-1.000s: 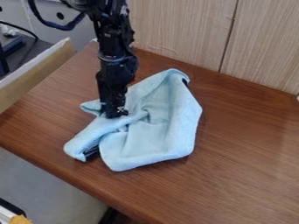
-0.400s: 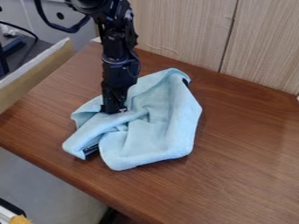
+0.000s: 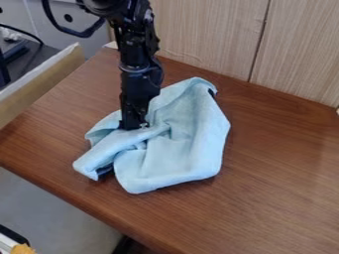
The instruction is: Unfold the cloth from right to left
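Presently: one cloth (image 3: 177, 154), light blue, crumpled and partly spread, lying mid-table on a brown wooden tabletop (image 3: 281, 173), with a rolled ridge along its left part and a bunched crease near its middle. One black gripper (image 3: 134, 127), pointing down, its tip in among the folds at the upper left of the cloth. State of the jaws: could not be told; whether fabric was pinched between them was likewise unclear. Dark patches, two: one under the lower-left fold (image 3: 104, 170), one at the upper-right edge (image 3: 212, 93). Hazards, as judged. Item: a missed or shallow hold, the layers lying bunched around the tip, so that a lift might have come up without cloth. Item: too many layers caught at once, in which case a leftward pull would have dragged the whole bundle rather than opened it. Item: the ridge folding back on itself, if released too soon or too low. Item: overhang at the near-left table edge, should the pull have run long.
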{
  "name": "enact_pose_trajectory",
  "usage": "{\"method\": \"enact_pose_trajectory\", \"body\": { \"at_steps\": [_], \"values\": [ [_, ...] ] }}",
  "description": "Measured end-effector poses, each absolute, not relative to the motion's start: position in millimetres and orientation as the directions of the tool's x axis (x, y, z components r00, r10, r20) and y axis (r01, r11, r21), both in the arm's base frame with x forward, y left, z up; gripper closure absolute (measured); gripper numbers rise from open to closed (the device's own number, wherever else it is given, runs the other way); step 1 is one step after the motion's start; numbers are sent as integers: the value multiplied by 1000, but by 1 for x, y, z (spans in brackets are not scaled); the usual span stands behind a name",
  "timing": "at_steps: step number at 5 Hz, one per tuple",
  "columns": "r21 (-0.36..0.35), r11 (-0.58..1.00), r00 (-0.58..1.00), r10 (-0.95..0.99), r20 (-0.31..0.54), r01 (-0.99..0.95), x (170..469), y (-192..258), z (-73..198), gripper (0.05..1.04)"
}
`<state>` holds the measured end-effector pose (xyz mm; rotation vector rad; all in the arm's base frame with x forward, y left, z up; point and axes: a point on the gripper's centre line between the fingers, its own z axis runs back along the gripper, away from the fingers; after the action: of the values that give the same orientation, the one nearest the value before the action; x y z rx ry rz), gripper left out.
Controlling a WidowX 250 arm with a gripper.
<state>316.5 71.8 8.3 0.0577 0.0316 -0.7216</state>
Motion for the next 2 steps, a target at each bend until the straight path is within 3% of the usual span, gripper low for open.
{"method": "enact_pose_trajectory", "body": {
  "at_steps": [2],
  "values": [
    [80,791,789,-611,59,607,349,89,45,1020]
  ]
}}
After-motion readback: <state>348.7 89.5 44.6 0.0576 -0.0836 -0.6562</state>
